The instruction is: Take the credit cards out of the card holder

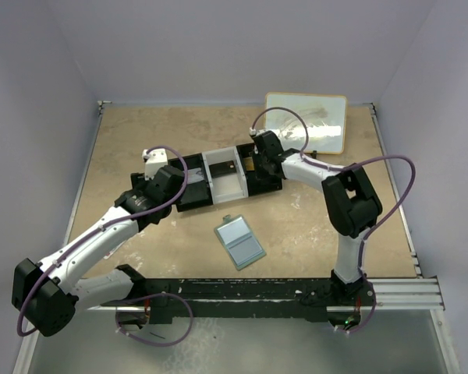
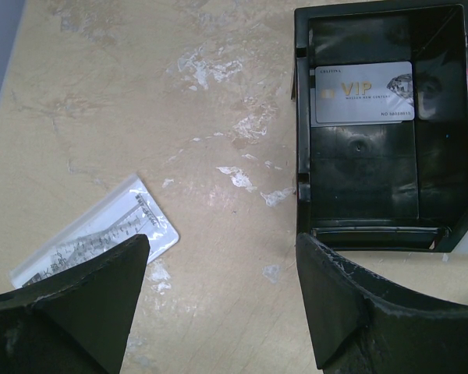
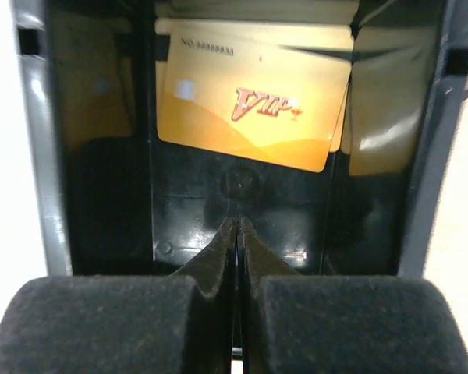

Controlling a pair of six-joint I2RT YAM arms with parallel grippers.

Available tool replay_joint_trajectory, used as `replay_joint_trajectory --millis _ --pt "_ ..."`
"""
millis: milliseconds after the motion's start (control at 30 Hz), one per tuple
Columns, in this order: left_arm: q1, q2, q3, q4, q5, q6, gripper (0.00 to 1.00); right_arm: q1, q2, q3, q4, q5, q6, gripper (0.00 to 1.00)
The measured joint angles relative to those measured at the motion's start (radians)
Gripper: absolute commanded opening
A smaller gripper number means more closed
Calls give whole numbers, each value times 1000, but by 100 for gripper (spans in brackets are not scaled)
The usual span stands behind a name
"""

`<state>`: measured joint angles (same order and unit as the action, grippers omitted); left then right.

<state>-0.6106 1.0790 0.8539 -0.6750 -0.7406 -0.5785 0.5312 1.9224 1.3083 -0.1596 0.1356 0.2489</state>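
Card holder (image 1: 240, 243): lay open on the table (image 1: 140, 140), apart from the tray (image 1: 195, 199). Orange card (image 3: 253, 117): rested in the tray's right compartment, far edge blurred among reflections. Right fingers (image 3: 218, 257): pressed shut, empty, just short of it. Left fingers (image 2: 351, 296): stood wide apart, one half hiding a clear packet (image 2: 101, 234). Silver card (image 2: 364, 92): lay in the left compartment.

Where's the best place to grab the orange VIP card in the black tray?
Probably the near long edge of the thin orange VIP card, coming straight down: it lies flat in the black plastic tray, with bare floor only on that side.
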Motion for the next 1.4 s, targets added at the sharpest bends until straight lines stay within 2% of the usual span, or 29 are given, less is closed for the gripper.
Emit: replay_joint_trajectory --millis 267,667,933,1267,1400 --pt "0 1 0 0 0 0 73 0 48 16 -32 30 42 0" --pt "0 2 0 0 0 0 73 0 153 140 -24 93 63 0" --pt "0 2 0 0 0 0 73 0 164 154 -24 143 77 2" --pt "0 2 0 0 1 0 73 0 151 155 -33 121 85 15" --pt "0 2 0 0 1 0 73 0 34 115 -45 103 91 22"
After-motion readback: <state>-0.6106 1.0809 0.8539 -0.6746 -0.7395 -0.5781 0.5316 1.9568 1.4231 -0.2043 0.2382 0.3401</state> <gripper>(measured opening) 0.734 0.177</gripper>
